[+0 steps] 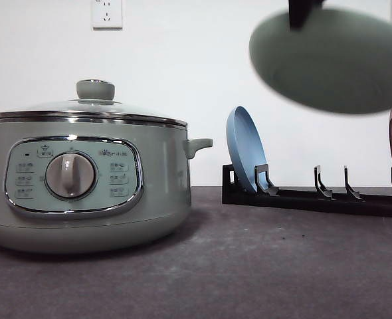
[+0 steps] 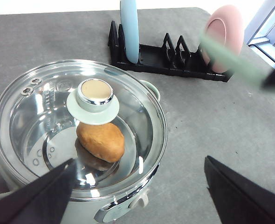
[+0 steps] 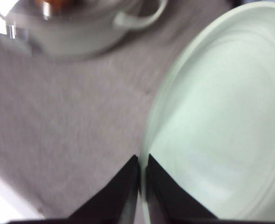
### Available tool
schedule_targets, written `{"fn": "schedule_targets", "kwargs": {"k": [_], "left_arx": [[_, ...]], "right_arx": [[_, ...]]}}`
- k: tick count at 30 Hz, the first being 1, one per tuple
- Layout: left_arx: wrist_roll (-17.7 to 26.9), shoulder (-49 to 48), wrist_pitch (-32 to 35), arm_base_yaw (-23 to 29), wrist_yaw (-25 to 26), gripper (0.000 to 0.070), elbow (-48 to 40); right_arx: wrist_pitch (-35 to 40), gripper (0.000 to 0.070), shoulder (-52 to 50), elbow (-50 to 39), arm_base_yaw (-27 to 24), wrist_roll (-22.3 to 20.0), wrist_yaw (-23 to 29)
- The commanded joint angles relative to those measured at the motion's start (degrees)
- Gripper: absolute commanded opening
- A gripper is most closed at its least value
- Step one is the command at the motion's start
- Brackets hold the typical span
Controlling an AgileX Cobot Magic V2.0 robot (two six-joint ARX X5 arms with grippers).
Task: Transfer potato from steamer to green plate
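Closest to the front camera, the steamer (image 1: 83, 179) sits on the grey table (image 1: 262, 266) with its glass lid (image 2: 79, 128) still on, and through the glass the potato (image 2: 100, 142) lies on the pan floor just under the lid knob (image 2: 95, 93). Above it the left gripper (image 2: 137, 186) hangs with its fingers spread wide and nothing between them. Farther over, the right gripper (image 3: 142, 179) is pinched tight on the rim of the green plate (image 3: 221, 121), carrying it tilted in the air above the black rack (image 1: 315, 196). That rack, near the wall, keeps a blue plate (image 1: 246, 156) and a pink plate (image 2: 223, 37) upright.

The potato looks firm, fairly dense and smooth-skinned (likely to roll or squirt out of a narrow pinch), so I would take it across its shorter middle with the jaws well open. The lid must come off first, by the knob. The plate seems rigid and light, but held by one edge it could swing.
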Motion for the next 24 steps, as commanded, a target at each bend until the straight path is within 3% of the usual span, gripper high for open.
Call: {"fn": "schedule_targets", "kwargs": {"k": [1,10,24], "left_arx": [[0.7,0.2,0.3,-0.1,0.5,0.056,1.4],[0.7,0.2,0.4,-0.1,0.5,0.056,1.4],[0.7,0.2,0.4,-0.1,0.5,0.056,1.4]], "right_arx": [[1.2,0.0007,0.5,-2.0,3.3,1.2,2.0],[9.1,0.0007,0.6,-16.8,13.5,5.8,6.5],[25.7,0.0006,1.6,-31.7,16.7,8.3,6.8]]}}
